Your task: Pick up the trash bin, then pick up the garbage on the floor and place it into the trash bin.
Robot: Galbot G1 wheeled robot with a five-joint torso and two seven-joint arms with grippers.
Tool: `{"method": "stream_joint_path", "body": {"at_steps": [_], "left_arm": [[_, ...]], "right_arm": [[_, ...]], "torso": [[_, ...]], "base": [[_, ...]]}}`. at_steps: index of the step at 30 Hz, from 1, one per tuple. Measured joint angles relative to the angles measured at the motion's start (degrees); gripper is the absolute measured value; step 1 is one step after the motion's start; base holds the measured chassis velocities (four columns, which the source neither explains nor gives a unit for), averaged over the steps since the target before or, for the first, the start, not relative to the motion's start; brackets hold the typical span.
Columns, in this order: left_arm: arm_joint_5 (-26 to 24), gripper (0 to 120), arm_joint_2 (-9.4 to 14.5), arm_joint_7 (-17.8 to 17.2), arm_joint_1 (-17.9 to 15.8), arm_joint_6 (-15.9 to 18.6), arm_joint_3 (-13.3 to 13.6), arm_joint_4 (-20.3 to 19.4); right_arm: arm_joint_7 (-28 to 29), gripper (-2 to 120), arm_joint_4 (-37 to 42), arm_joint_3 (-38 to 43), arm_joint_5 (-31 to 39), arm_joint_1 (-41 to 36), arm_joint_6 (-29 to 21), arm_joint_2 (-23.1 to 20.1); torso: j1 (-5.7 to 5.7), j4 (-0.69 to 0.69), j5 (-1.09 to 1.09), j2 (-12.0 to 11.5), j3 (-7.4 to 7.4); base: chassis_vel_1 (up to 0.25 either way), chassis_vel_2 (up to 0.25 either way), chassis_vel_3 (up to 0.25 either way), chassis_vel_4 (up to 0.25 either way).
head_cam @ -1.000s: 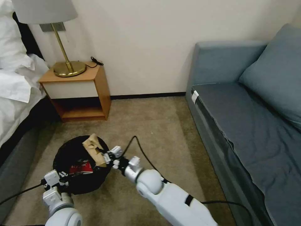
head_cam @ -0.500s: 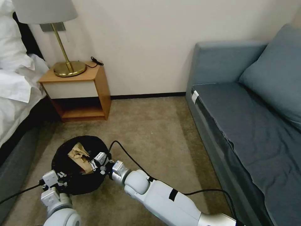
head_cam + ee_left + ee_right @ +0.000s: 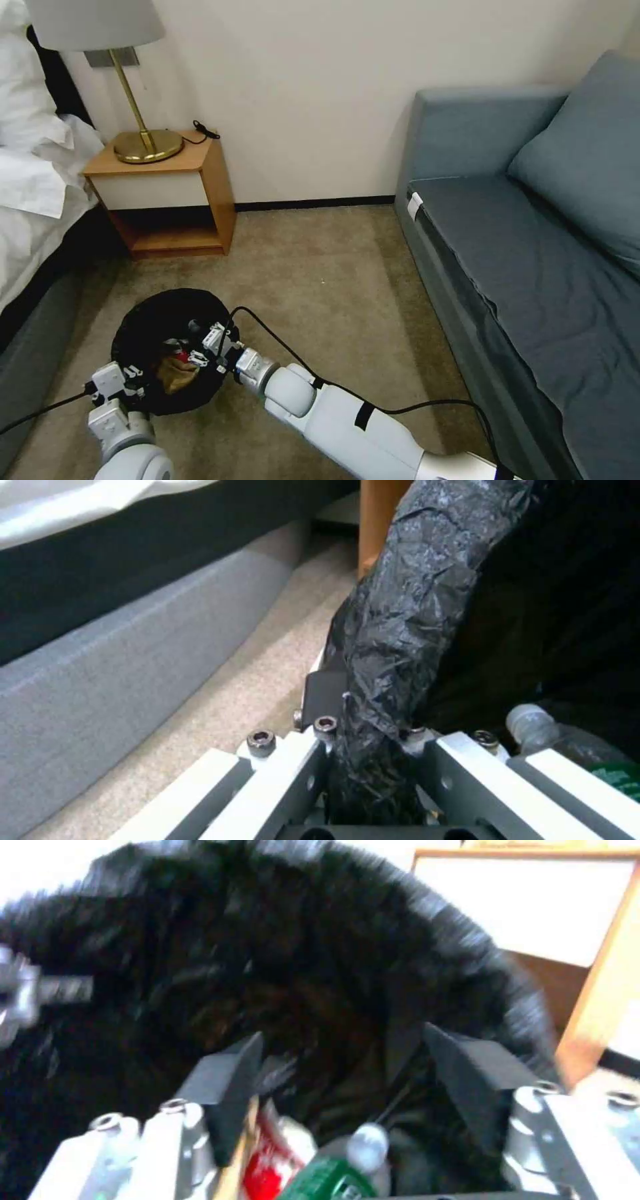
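The trash bin (image 3: 143, 320), lined with a glossy black bag, stands on the carpet. My left gripper (image 3: 130, 381) is shut on its near rim, and the black liner (image 3: 393, 645) is pinched between its fingers. My right gripper (image 3: 203, 347) reaches over the bin's right rim, its dark fingers (image 3: 230, 1090) spread open above the contents. Inside lie the tan paper bag (image 3: 175, 375), a red-and-white wrapper (image 3: 267, 1155) and a green-labelled clear bottle (image 3: 327, 1175), whose white cap end (image 3: 533, 720) also shows in the left wrist view.
A wooden nightstand (image 3: 170, 193) with a brass lamp (image 3: 143, 140) stands behind the bin. The bed (image 3: 33, 200) runs along the left and a grey-blue sofa (image 3: 533, 253) along the right. Bare carpet (image 3: 320, 280) lies between them. A black cable (image 3: 280, 347) loops off my right wrist.
My right gripper carried the tan paper bag from above the rim down into the bin and now stands open; the bag has sunk lower inside. The left gripper kept its hold.
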Motion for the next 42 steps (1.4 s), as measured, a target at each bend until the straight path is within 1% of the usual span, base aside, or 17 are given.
{"method": "stream_joint_path", "body": {"at_steps": [3,5,6,8,12,15,16,19,20,23,24,25,28,30,34,41,42], "left_arm": [[-0.24,1,-0.12,-0.42,0.24,0.76,-0.04,-1.17],[-0.24,1,-0.27,-1.65,0.71,2.39,-0.05,-2.83],[-0.24,1,-0.27,-1.65,0.71,2.39,-0.05,-2.83],[-0.30,1,-0.29,-2.56,1.33,3.51,-0.04,-4.23],[-0.73,1,-0.19,-3.24,1.58,4.01,-0.14,-5.05],[-5.06,1,0.16,-4.04,0.86,4.59,-0.42,-4.63],[-5.06,1,0.16,-4.04,0.86,4.59,-0.42,-4.63],[-11.68,1,0.17,-4.90,0.23,6.48,-0.86,-4.62],[-11.68,1,0.17,-4.90,0.23,6.48,-0.86,-4.62],[-24.01,1,-0.51,-8.81,-1.19,10.77,-1.55,-5.07],[-25.92,1,-0.70,-9.49,-1.48,11.33,-1.69,-5.09],[-25.92,1,-0.70,-9.49,-1.48,11.33,-1.69,-5.09],[-33.39,1,-1.50,-11.94,-2.75,12.97,-2.35,-5.55],[-34.24,1,-1.60,-12.19,-2.90,13.10,-2.46,-5.60],[-39.64,1,-2.20,-13.55,-4.00,14.26,-4.29,-5.35],[-40.82,1,-2.00,-15.24,-4.73,14.56,-4.93,-2.64],[-40.78,5,-1.89,-15.40,-4.78,14.56,-4.94,-2.40]], "right_arm": [[-0.01,78,1.62,0.98,0.68,-0.30,1.19,-0.69],[-0.07,88,4.15,2.81,1.07,-1.08,2.36,-2.10],[-0.07,88,4.15,2.81,1.07,-1.08,2.36,-2.10],[-0.13,96,6.69,4.72,1.66,-2.10,2.97,-3.86],[-0.05,99,9.94,7.58,3.36,-3.61,3.17,-7.18],[0.91,100,9.42,11.71,3.15,-4.03,4.11,-10.96],[0.91,100,9.42,11.71,3.15,-4.03,4.11,-10.96],[1.13,100,7.44,15.80,2.23,-4.35,5.27,-13.51],[1.13,100,7.44,15.80,2.23,-4.35,5.27,-13.51],[1.21,100,5.06,20.49,0.97,-5.32,6.75,-16.00],[1.21,100,4.81,21.21,0.75,-5.64,6.97,-16.32],[1.21,100,4.81,21.21,0.75,-5.64,6.97,-16.32],[1.17,100,4.82,22.95,0.41,-7.36,7.14,-17.04],[1.17,100,4.94,23.10,0.37,-7.58,7.14,-17.05],[1.15,100,5.51,23.43,-0.58,-8.85,7.14,-16.21],[1.22,100,5.65,22.85,-1.52,-9.06,7.05,-14.78],[1.23,100,5.62,22.76,-1.66,-9.13,7.03,-14.64]], "torso": [[0.00,0.00,0.01,0.00,0.00],[0.00,-0.01,0.01,0.00,0.00],[0.00,-0.01,0.01,0.00,0.00],[0.00,0.00,0.01,0.00,0.00],[-0.01,-0.02,0.02,0.00,0.00],[0.00,-0.01,0.01,0.00,0.00],[0.00,-0.01,0.01,0.00,0.00],[0.00,-0.02,0.02,0.00,0.00],[0.00,-0.02,0.02,0.00,0.00],[0.00,-0.01,0.02,0.00,0.00],[0.00,-0.02,0.01,0.00,0.00],[0.00,-0.02,0.01,0.00,0.00],[-0.01,-0.02,0.02,0.00,0.00],[0.00,-0.02,0.02,0.00,0.00],[0.00,-0.01,0.02,0.00,0.00],[0.00,0.00,0.01,0.00,0.00],[0.00,0.00,0.02,0.00,-0.01]], "base": [[0.000,0.000,0.000,0.000],[0.000,0.000,0.000,0.000],[0.000,0.000,0.000,0.000],[0.000,0.000,0.000,0.000],[0.000,0.000,0.000,0.000],[0.000,0.000,0.000,0.000],[0.000,0.000,0.000,0.000],[0.000,0.000,0.000,0.000],[0.000,0.000,0.000,0.000],[0.000,0.000,0.000,0.000],[0.000,0.000,0.000,0.000],[0.000,0.000,0.000,0.000],[0.000,0.000,0.000,0.000],[0.000,0.000,0.000,0.000],[0.000,0.000,0.000,0.000],[0.000,0.000,0.000,0.000],[0.000,0.000,0.000,0.000]]}}
